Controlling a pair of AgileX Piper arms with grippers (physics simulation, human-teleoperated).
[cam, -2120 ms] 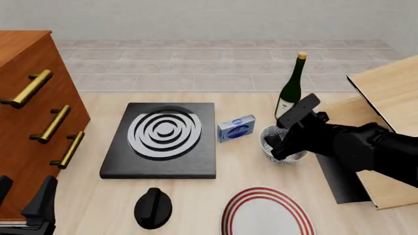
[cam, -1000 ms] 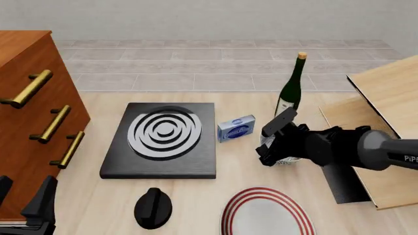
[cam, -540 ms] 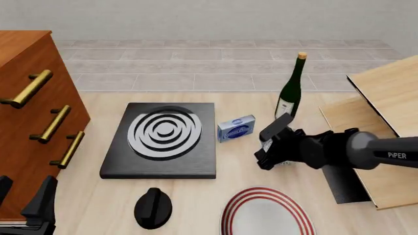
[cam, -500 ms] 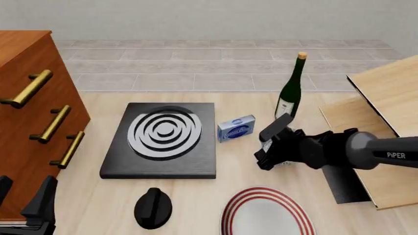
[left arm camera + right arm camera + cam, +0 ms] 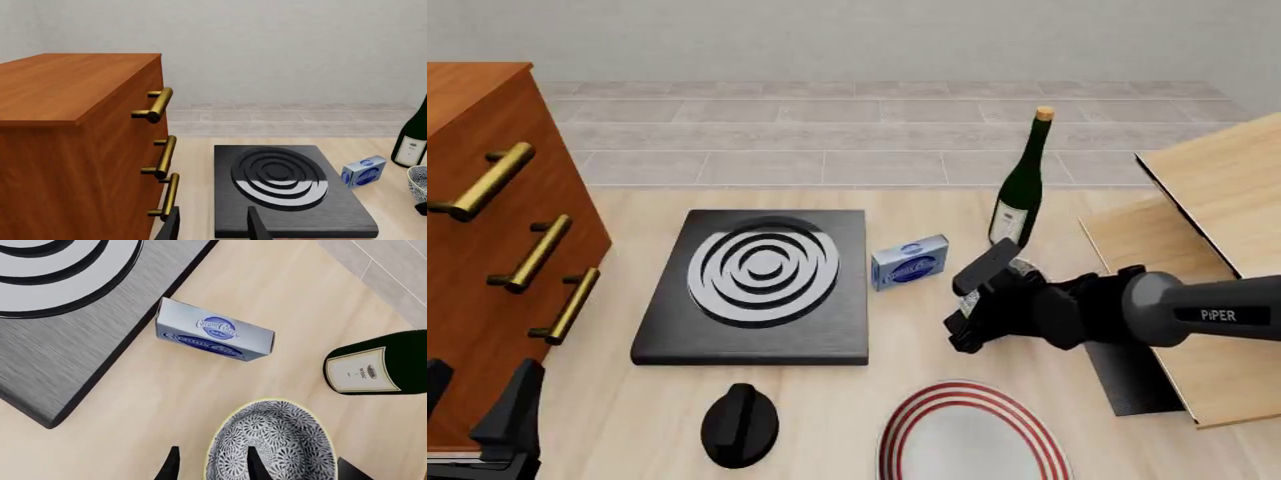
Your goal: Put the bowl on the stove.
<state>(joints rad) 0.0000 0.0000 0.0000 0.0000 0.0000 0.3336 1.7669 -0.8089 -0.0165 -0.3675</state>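
The grey-white speckled bowl (image 5: 273, 445) stands on the table beside the wine bottle and the small box. In the front view my right gripper (image 5: 968, 318) covers it almost fully. In the right wrist view my right gripper (image 5: 213, 467) is open, with one finger inside the bowl and the other outside, so the fingers straddle its rim. The black stove (image 5: 754, 285) with its ringed burner lies left of the bowl, and also shows in the left wrist view (image 5: 280, 185). My left gripper (image 5: 474, 400) is open and empty at the near left corner, far from both.
A wine bottle (image 5: 1021, 185) stands just behind the bowl. A cream cheese box (image 5: 909, 262) lies between stove and bowl. A red-rimmed plate (image 5: 968, 435) and a black knob (image 5: 739, 424) are at the front. A wooden drawer cabinet (image 5: 494, 230) stands left, a wooden box (image 5: 1214, 200) right.
My right gripper has come down and shifted a little left over the bowl, which now hides behind it in the front view. The left arm has not moved.
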